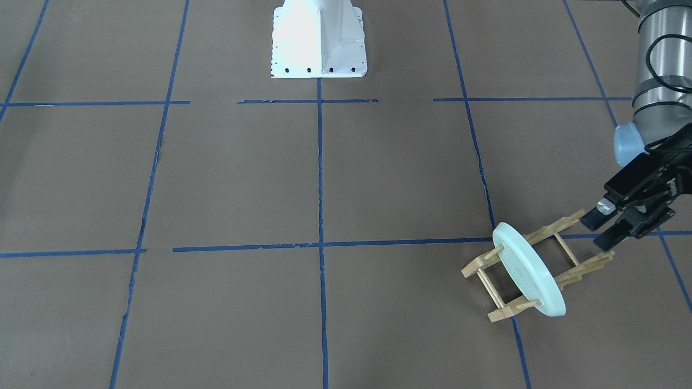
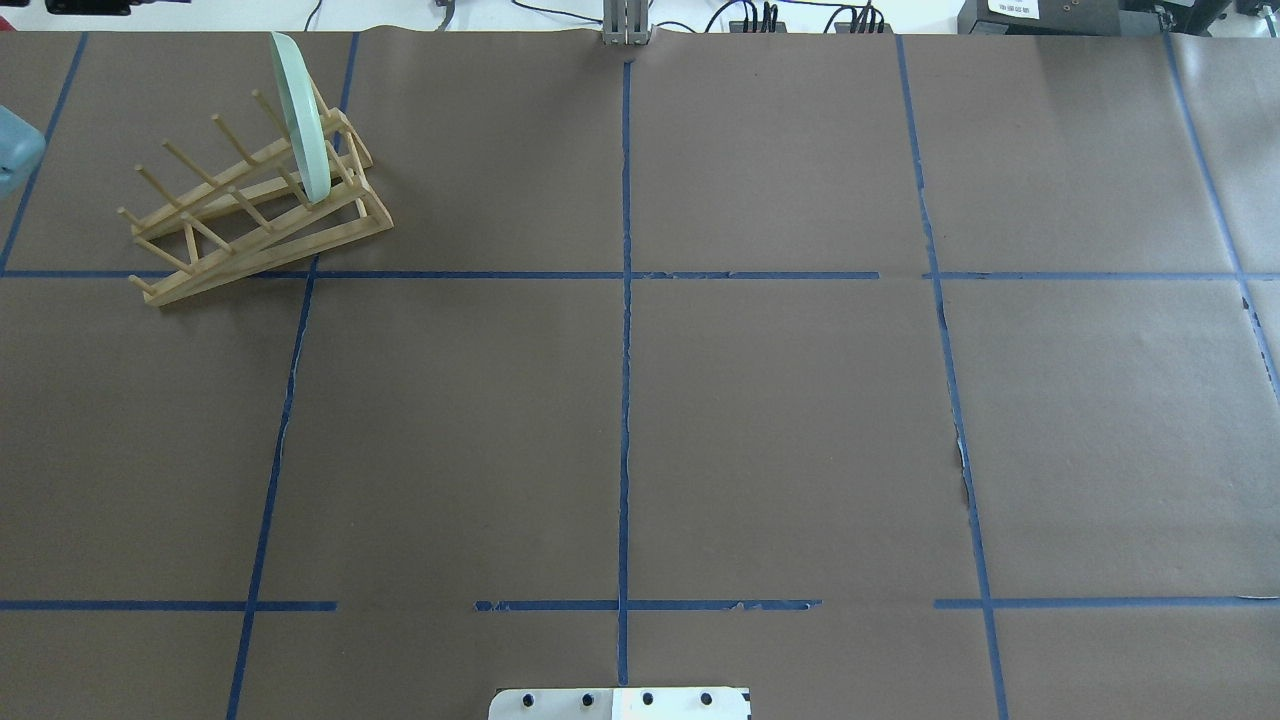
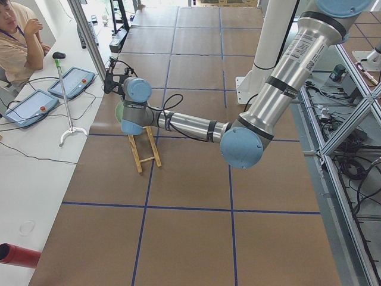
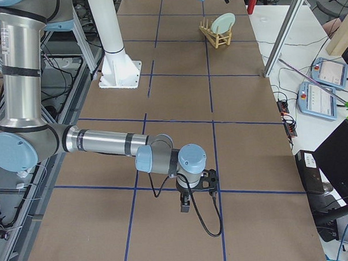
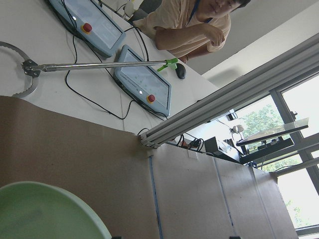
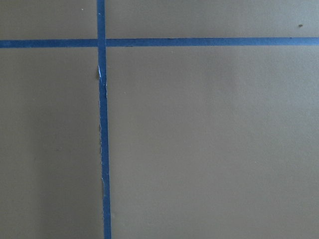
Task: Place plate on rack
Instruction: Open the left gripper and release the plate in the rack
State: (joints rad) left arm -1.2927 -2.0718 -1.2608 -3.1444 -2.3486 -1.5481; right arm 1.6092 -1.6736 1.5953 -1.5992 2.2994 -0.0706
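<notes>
The pale mint-green plate point(image 1: 527, 270) stands on edge in the light-wood rack point(image 1: 567, 249), held between its pegs near one end. It also shows in the overhead view point(image 2: 300, 120) on the rack point(image 2: 250, 235) at the far left of the table. My left gripper point(image 1: 599, 230) is open and empty. It sits just off the rack's other end, apart from the plate. The plate's rim fills the lower left of the left wrist view point(image 5: 45, 214). My right gripper point(image 4: 186, 204) shows only in the exterior right view, low over bare table far from the rack point(image 4: 215, 37). It is empty, but I cannot tell whether it is open or closed.
The robot's white base point(image 1: 319, 40) stands at mid-table on the robot's side. Past the table edge beside the rack sit two teach pendants point(image 5: 142, 79), a metal pole point(image 5: 99, 64) and an operator point(image 5: 192, 30). Blue tape lines point(image 6: 102, 124) cross the brown table.
</notes>
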